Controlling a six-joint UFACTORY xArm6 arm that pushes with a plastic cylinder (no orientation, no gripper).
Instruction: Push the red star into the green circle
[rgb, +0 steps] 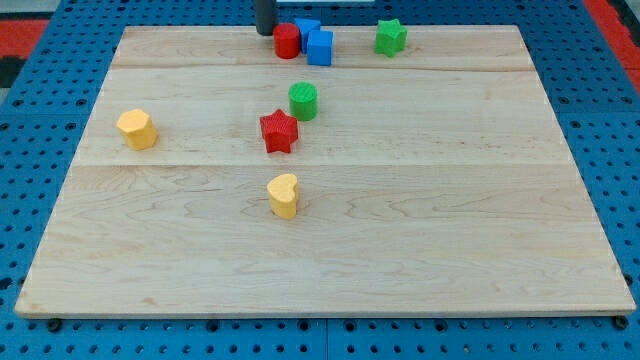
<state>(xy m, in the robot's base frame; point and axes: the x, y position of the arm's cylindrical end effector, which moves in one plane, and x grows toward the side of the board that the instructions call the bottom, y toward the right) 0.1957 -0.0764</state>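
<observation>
We see a pale wooden board (400, 230) carrying a red star block (279, 131) at centre with a green cylinder block (303, 100) just beside it, upper right. Two yellow blocks (137, 129) (284, 195) lie left and below; a red cylinder (287, 41), two blue blocks (319, 47) (307, 28) and a green star (390, 37) line the top.

High, oblique view — whole board (330, 250)

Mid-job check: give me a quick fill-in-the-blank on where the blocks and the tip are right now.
1. The red star lies to the lower left of the green ____.
2. My tip is at the view's ____, beside the red cylinder.
3. The green star is ____ of the blue blocks.

Missing words: circle; top; right
</observation>
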